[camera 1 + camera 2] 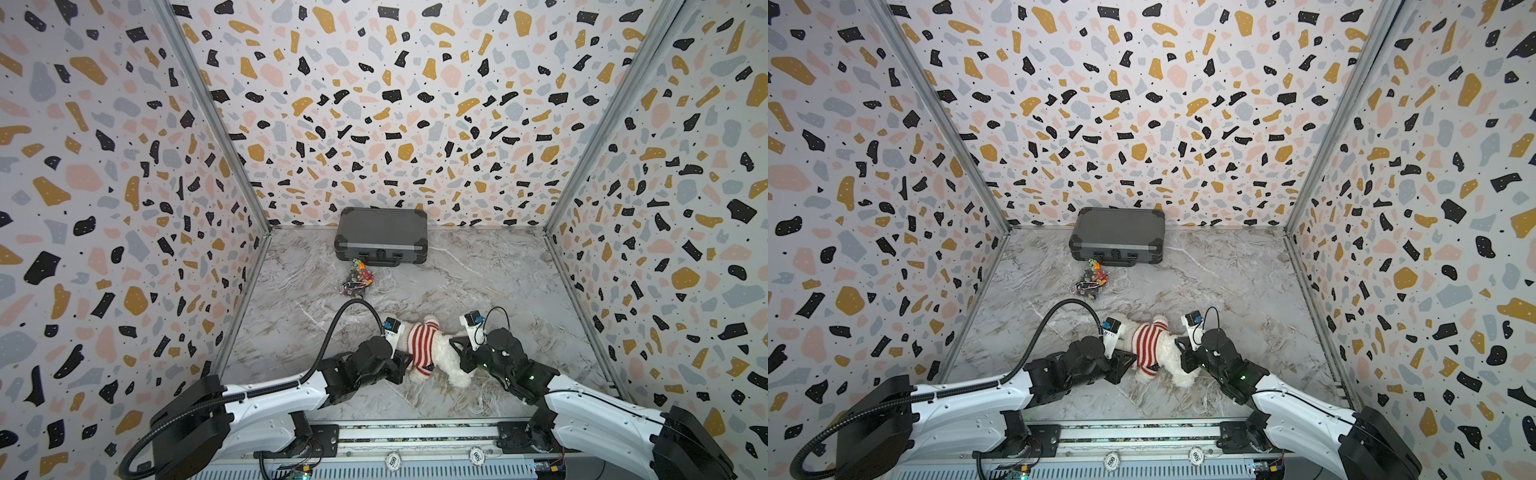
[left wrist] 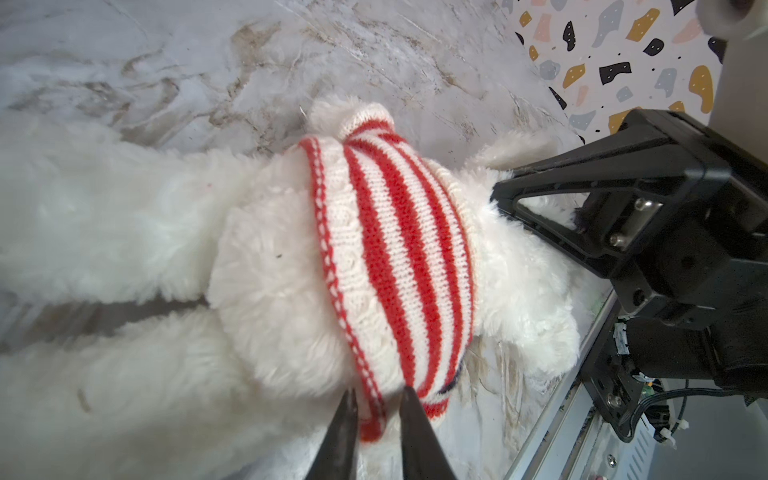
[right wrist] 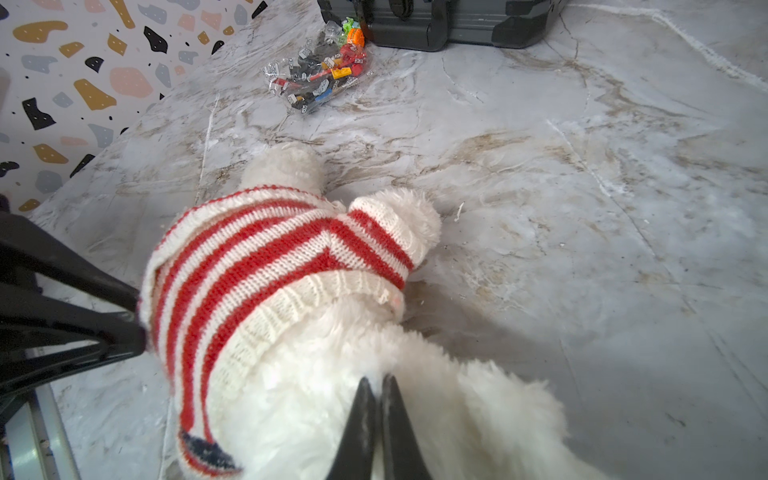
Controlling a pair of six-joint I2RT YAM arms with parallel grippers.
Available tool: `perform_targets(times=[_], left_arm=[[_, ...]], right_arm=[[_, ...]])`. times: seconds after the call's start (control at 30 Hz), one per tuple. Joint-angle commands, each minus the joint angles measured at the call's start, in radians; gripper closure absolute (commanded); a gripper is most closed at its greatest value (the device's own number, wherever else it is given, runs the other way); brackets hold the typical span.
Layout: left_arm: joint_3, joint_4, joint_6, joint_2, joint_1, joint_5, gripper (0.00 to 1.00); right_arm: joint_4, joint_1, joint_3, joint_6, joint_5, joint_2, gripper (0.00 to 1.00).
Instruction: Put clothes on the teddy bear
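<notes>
1. We see the fluffy white plush teddy bear (image 1: 446,372), in a red-and-white striped knitted sweater (image 1: 419,345), lying between both grippers.
2. The right gripper (image 3: 377,384) pinches its fur. The left gripper (image 2: 376,409) straddles the sweater's edge, and we cannot tell if it grips.
3. Its face is hidden from us.

"500" on 2 round chips (image 1: 392,460) by front rail (image 1: 415,432).
</notes>
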Motion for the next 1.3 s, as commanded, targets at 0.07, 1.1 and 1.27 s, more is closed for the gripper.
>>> perform_targets(times=[0.07, 1.1, 1.27], left_arm=[[0.021, 0.052, 0.004, 0.028, -0.006, 0.013, 0.89], [-0.086, -0.064, 0.003, -0.142, 0.11, -0.049, 1.0], [-0.09, 0.046, 0.011, -0.125, 0.11, 0.056, 1.0]], right_arm=[[-0.018, 0.002, 0.005, -0.015, 0.006, -0.002, 1.0], [-0.026, 0.002, -0.001, -0.03, 0.019, -0.03, 1.0], [-0.011, 0.012, 0.007, -0.047, -0.005, -0.02, 1.0]])
